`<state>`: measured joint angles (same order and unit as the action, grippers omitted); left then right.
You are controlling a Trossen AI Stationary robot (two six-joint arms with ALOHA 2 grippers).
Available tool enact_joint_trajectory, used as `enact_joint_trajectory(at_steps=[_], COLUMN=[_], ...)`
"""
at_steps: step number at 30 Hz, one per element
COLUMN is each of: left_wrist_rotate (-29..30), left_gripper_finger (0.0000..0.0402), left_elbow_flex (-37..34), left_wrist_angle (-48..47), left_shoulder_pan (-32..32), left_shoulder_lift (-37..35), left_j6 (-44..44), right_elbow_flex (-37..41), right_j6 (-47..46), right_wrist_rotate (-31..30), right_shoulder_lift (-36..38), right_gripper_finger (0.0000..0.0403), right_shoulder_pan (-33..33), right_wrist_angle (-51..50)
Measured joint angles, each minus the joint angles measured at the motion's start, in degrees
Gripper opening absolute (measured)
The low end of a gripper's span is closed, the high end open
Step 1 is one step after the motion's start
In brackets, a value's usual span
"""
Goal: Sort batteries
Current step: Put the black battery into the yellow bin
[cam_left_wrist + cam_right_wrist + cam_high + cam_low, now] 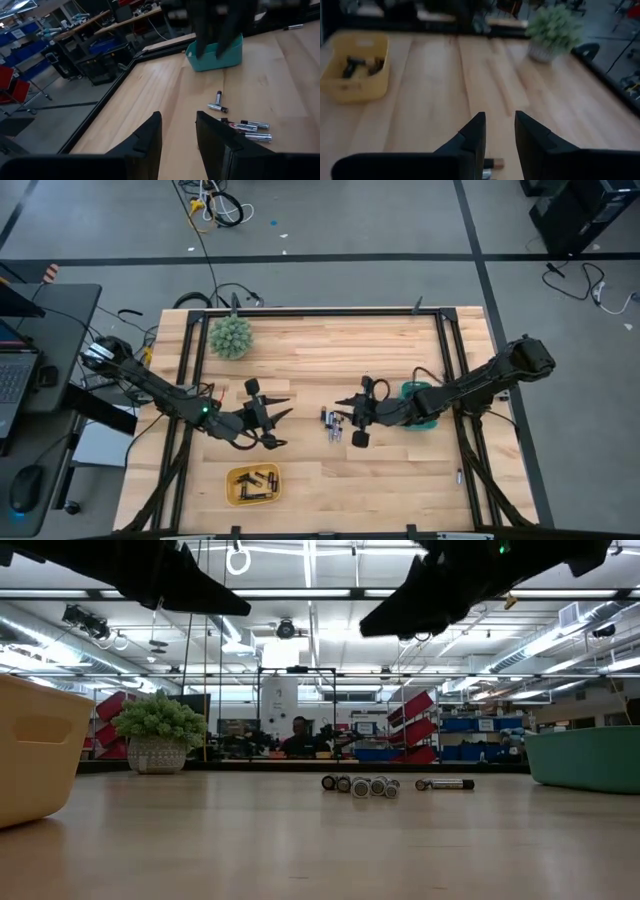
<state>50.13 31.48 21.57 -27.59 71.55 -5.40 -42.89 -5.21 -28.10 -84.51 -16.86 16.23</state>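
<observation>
Several small batteries point(333, 425) lie loose on the wooden table near its middle. They also show in the low view point(360, 784) and the left wrist view point(245, 125). My right gripper point(356, 415) hovers open just right of this cluster; one battery point(492, 162) shows below its fingers. My left gripper point(272, 416) is open and empty, in the air left of the cluster. A yellow tray point(253, 483) near the front edge holds several batteries. A teal tray point(420, 405) stands under my right arm.
A spiky green plant in a pot point(231, 337) stands at the far left of the table. Black frame rails point(452, 360) run along the table's sides. Bare wood lies between the yellow tray and the loose batteries.
</observation>
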Motion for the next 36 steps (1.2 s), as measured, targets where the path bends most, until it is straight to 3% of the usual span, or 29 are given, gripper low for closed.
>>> enact_joint_trajectory(at_steps=[10,16,22,27,36], left_wrist_rotate=[0.0,0.0,0.0,0.0,0.0], left_gripper_finger=[0.0117,0.0117,0.0117,0.0117,0.0117], left_elbow_flex=[0.0,0.0,0.0,0.0,0.0], left_wrist_angle=[0.7,-0.2,-0.4,-0.5,-0.6], left_shoulder_pan=[0.0,0.0,0.0,0.0,0.0], left_shoulder_lift=[0.0,0.0,0.0,0.0,0.0], left_j6=[-0.4,-0.4,-0.4,-0.4,-0.5], right_elbow_flex=[-7.1,-7.9,-7.8,-7.8,-7.8], right_j6=[1.2,0.1,0.0,-1.2,-1.1], right_wrist_rotate=[0.7,3.3,11.5,11.8,11.5], right_shoulder_lift=[-13.4,-14.8,-14.8,-15.2,-22.5], right_gripper_finger=[0.0098,0.0120,0.0162,0.0206,0.0279], right_shoulder_pan=[2.9,4.6,6.2,7.6,8.4], right_wrist_angle=[-0.5,-3.6,-5.9,-5.4,-1.8])
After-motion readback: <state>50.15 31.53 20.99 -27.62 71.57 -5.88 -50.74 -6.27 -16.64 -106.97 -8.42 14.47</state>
